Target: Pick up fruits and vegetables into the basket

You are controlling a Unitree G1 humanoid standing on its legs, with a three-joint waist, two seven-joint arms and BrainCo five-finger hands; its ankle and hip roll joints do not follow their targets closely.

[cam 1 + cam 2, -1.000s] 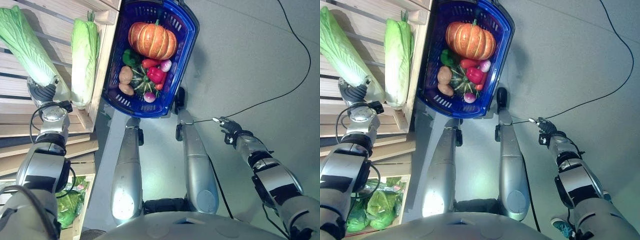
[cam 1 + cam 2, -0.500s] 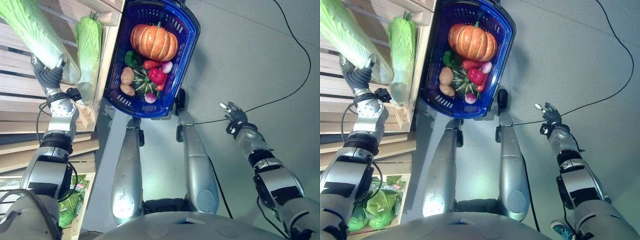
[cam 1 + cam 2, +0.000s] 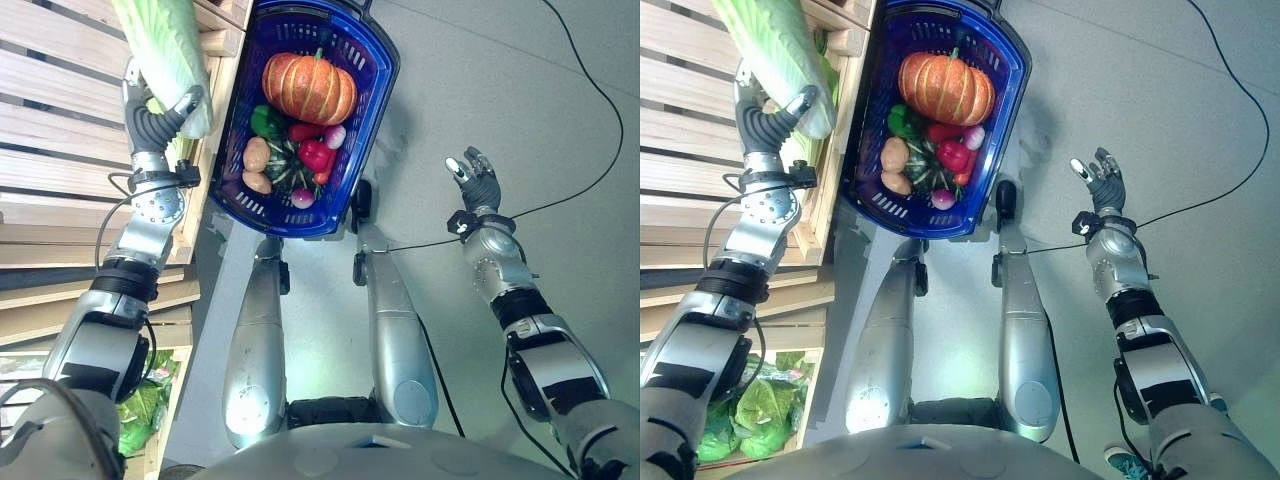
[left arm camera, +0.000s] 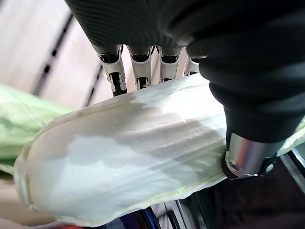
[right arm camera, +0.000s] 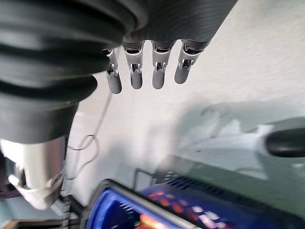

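My left hand (image 3: 152, 118) is shut on a long pale-green napa cabbage (image 3: 165, 38) and holds it up over the crate's edge, just left of the blue basket (image 3: 386, 70). In the left wrist view the fingers (image 4: 116, 76) and thumb wrap the cabbage's white stalk end (image 4: 124, 157). The basket holds an orange pumpkin (image 3: 308, 88), a green pepper (image 3: 265, 120), a red pepper (image 3: 315, 155), a potato (image 3: 256, 153) and other small vegetables. My right hand (image 3: 475, 182) is open over the floor, right of the basket, with straight fingers (image 5: 143, 71).
A slatted wooden crate (image 3: 60, 130) fills the left side, and a second cabbage (image 3: 826, 82) lies in it, mostly hidden behind the held one. Bagged leafy greens (image 3: 140, 400) sit at the lower left. Grey floor (image 3: 520, 80) stretches right of the basket.
My left hand has lifted the cabbage off the crate and swung it right, up to the basket's left side. My right hand has risen and moved forward.
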